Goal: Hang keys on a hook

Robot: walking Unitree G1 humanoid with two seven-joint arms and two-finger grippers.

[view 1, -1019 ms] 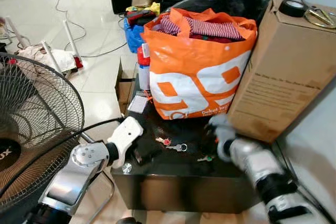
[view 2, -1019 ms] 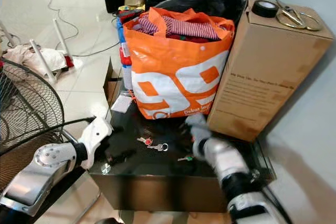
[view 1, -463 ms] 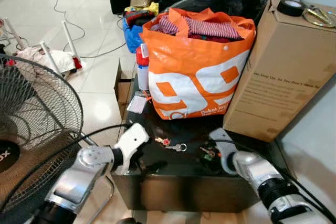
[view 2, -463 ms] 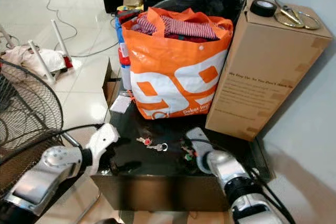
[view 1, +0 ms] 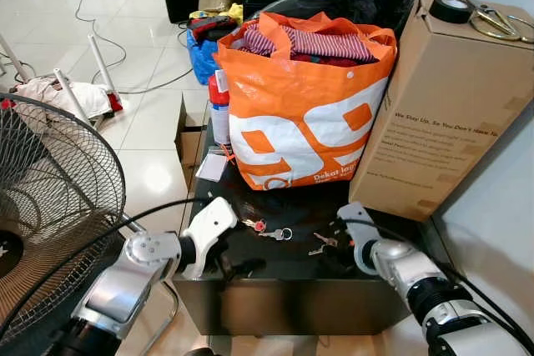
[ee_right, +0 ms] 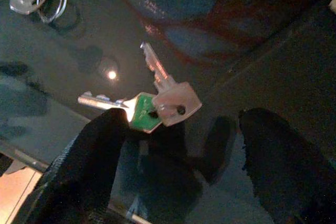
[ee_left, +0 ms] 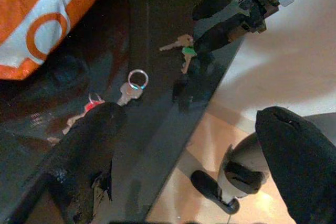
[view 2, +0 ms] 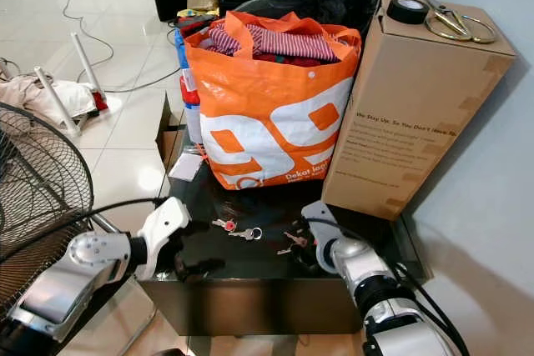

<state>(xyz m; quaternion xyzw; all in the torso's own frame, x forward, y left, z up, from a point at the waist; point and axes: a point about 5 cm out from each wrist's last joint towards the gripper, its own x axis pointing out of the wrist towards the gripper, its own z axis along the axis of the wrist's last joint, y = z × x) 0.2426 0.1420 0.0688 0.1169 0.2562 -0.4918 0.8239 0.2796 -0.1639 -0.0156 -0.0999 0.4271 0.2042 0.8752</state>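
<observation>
1. I judge that I am at the pick-up step: the green-capped keys (ee_right: pixel 157 106) lie flat on the dark glossy worktop (view 1: pixel 284 268), and no hook can be made out from here.
2. My right gripper (ee_right: pixel 173 145) hovers low over the right part of the worktop with its fingers (ee_right: pixel 94 156) spread wide, one on either side of the keys and not yet touching them as far as I can tell.
3. The next move, as I read it, calls for lowering a little and pinching the flat key heads, which lie thin against slick glass and may slide away instead of lifting.
4. My left gripper (ee_left: pixel 189 145) hangs at the near left edge of the worktop, fingers (ee_left: pixel 89 150) wide and holding nothing.
5. A second bunch, the red-tagged keys (view 1: pixel 254 224) with a silver ring key (view 1: pixel 280 233) beside them, lies left of the green pair, between my two grippers.
6. On the far side of the worktop stands an orange bag (view 1: pixel 304 114) stuffed with clothes, and to its right a tall cardboard box (view 1: pixel 442 106) carrying a roll of tape (view 1: pixel 451 9) and scissors (view 1: pixel 496 20).
7. A standing fan (view 1: pixel 50 198) is at the near left, on a pale tiled floor (view 1: pixel 150 97) with cables trailing across it.
</observation>
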